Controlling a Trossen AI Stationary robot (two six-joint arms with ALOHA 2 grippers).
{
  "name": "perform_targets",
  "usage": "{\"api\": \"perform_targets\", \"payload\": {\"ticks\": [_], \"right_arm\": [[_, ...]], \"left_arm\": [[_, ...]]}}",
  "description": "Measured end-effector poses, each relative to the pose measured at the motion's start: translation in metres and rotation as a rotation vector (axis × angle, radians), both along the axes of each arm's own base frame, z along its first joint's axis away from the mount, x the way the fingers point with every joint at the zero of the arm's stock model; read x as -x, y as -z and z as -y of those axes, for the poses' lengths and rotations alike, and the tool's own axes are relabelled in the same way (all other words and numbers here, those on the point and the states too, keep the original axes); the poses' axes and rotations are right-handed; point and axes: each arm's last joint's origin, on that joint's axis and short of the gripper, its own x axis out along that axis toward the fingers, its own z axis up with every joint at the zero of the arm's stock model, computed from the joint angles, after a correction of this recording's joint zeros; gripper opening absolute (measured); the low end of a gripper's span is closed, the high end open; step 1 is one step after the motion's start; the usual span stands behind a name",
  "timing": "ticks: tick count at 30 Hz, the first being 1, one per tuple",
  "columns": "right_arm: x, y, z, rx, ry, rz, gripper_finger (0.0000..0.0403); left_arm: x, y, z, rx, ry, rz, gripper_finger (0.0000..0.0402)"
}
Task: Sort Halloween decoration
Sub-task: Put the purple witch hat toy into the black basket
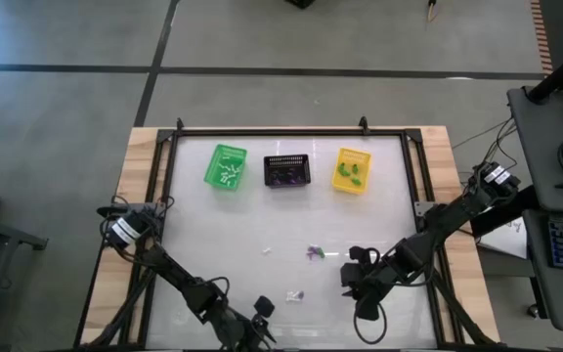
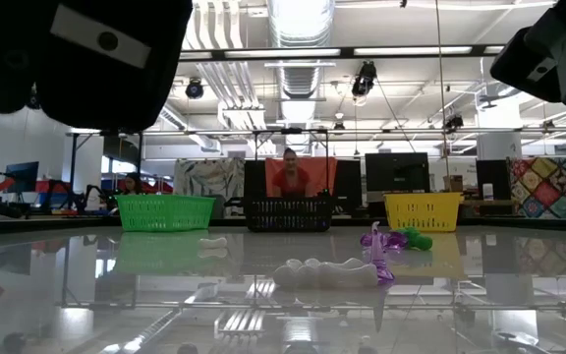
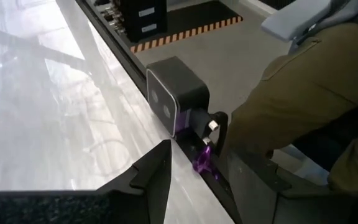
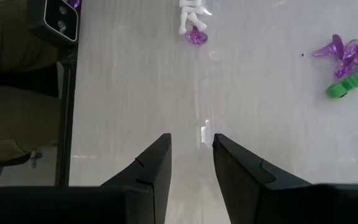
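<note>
Several tiny white, purple, green Halloween decoration [image 1: 313,253] trinkets lie scattered.

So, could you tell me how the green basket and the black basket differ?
The green basket holds small white trinkets, while the black basket holds purple ones. The green basket sits slightly turned on the table; the black basket lies square to the table's edge. Both are small slotted baskets in the same far row as the yellow basket.

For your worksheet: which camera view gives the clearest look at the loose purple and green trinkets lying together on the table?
The right wrist view: the purple and green trinkets show large, each piece distinct. The low view shows them side-on, overlapping. The high view gives only a tiny speck. The left wrist view does not show them.
</note>
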Motion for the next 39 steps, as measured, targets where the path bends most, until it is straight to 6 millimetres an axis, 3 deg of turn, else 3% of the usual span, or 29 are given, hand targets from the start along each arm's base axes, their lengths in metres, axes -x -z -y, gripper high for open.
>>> {"api": "perform_targets", "payload": {"ticks": [9,18,25,35,39], "right_arm": [[0.0,0.0,0.0,-0.003,-0.001,0.006,0.0109],[0.001,0.0,-0.002,-0.004,-0.007,0.008,0.0109],[0.0,0.0,-0.002,-0.002,-0.007,0.01,0.0109],[0.0,0.0,-0.001,0.009,0.0,0.017,0.0109],[0.0,0.0,-0.001,0.013,-0.004,0.017,0.0109]], "left_arm": [[-0.003,0.022,0.004,0.087,0.0,0.009,0.0132],[-0.006,0.025,-0.003,0.091,0.008,0.007,0.0122],[-0.004,0.028,-0.003,-0.047,0.102,0.07,0.0122],[-0.007,0.025,-0.002,-0.06,0.129,0.081,0.0122],[-0.008,0.036,-0.002,-0.047,0.12,0.068,0.0122]]}}
